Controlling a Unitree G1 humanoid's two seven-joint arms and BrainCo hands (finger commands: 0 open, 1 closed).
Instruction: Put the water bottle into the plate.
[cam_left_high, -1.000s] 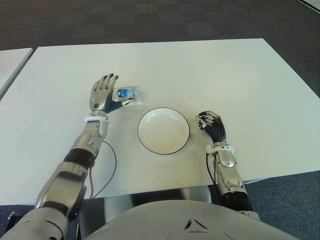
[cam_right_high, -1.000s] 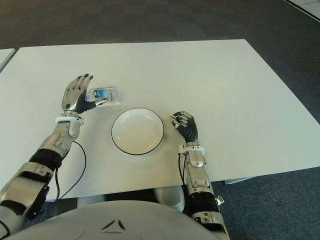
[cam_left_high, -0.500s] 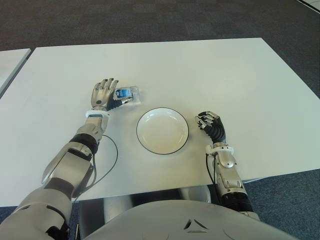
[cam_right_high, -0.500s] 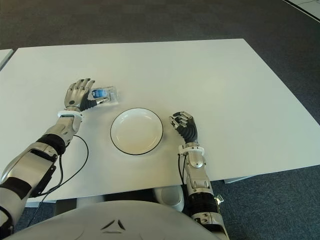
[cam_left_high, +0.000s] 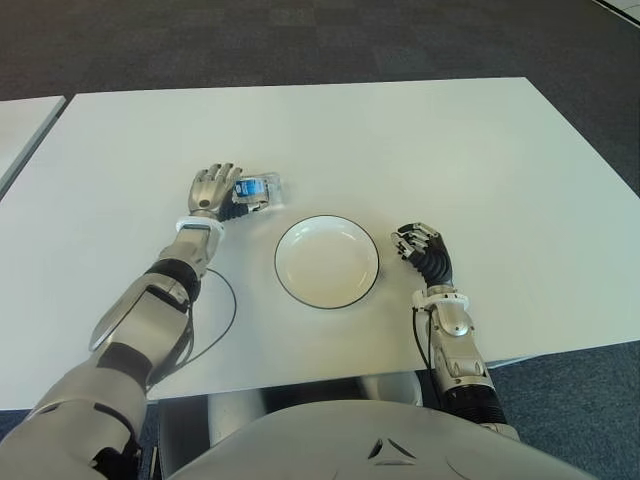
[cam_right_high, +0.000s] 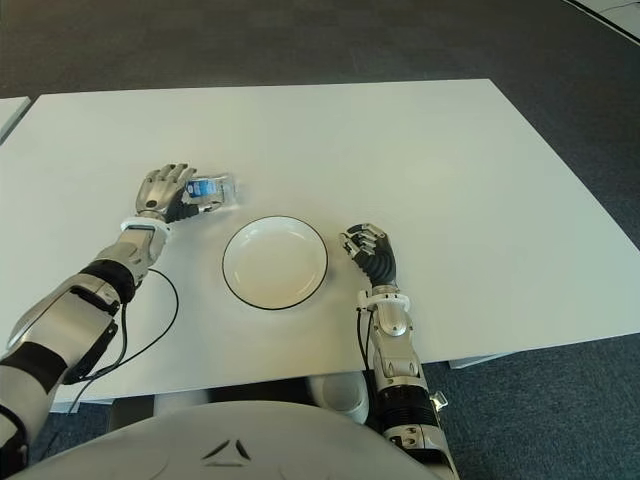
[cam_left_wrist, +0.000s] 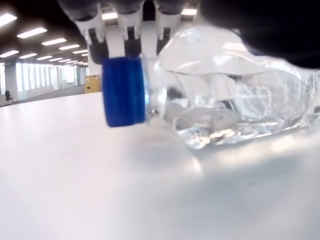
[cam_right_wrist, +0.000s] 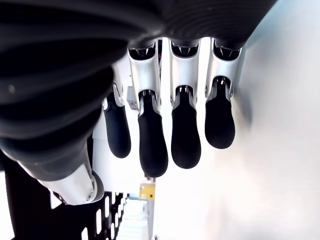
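Note:
A clear water bottle (cam_left_high: 263, 187) with a blue cap (cam_left_wrist: 125, 92) and blue label lies on its side on the white table (cam_left_high: 420, 150), left of and a little beyond the plate. My left hand (cam_left_high: 222, 191) sits low against the bottle's cap end. Its fingers (cam_left_wrist: 132, 22) are open above the neck in the left wrist view. The white, dark-rimmed plate (cam_left_high: 327, 262) holds nothing. My right hand (cam_left_high: 418, 244) shows just right of the plate, its fingers (cam_right_wrist: 182, 132) curled with nothing in them.
A thin black cable (cam_left_high: 227, 315) loops on the table beside my left forearm. Another white table's corner (cam_left_high: 20, 120) stands at the far left. Dark carpet lies beyond the table's far edge and to the right.
My left hand came down from an open, raised pose, and its fingers are still open by the bottle. The bottle, plate and right hand have stayed in place.

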